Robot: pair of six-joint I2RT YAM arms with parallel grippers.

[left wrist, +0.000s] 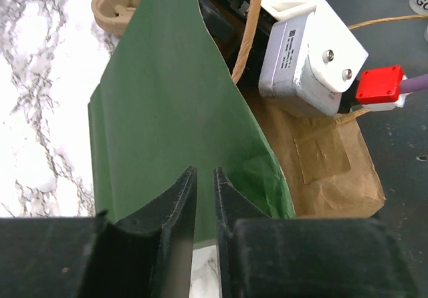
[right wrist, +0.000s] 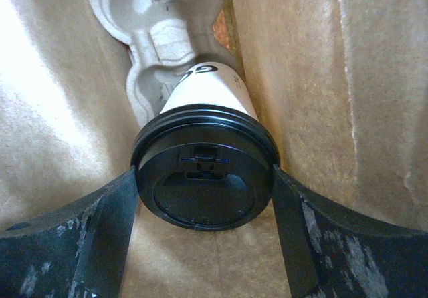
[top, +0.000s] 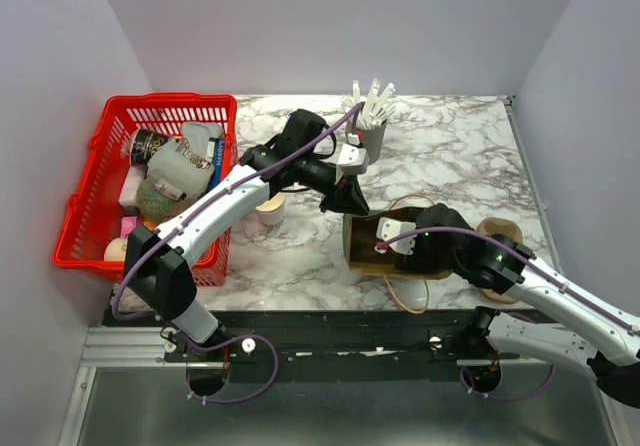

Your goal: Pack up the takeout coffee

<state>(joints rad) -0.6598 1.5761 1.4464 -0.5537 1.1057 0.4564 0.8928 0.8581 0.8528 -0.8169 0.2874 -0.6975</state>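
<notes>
The takeout coffee (right wrist: 208, 111), a cream-white cup with a black lid (right wrist: 204, 191), sits in a grey pulp holder (right wrist: 160, 37) inside the brown paper bag (top: 365, 251). My right gripper (right wrist: 204, 178) reaches into the bag, and its fingers press the lid's rim on both sides. In the top view only its wrist (top: 425, 241) shows at the bag's mouth. My left gripper (top: 348, 201) is at the bag's far left edge. In the left wrist view its fingers (left wrist: 180, 198) are nearly together on the rim of the bag's green wall (left wrist: 167, 111).
A red basket (top: 95, 181) of groceries stands at the left. A plain cream cup (top: 268, 209) stands beside the left arm. A grey cup of white sticks (top: 372, 126) stands at the back. A second pulp holder (top: 500, 231) lies right of the bag.
</notes>
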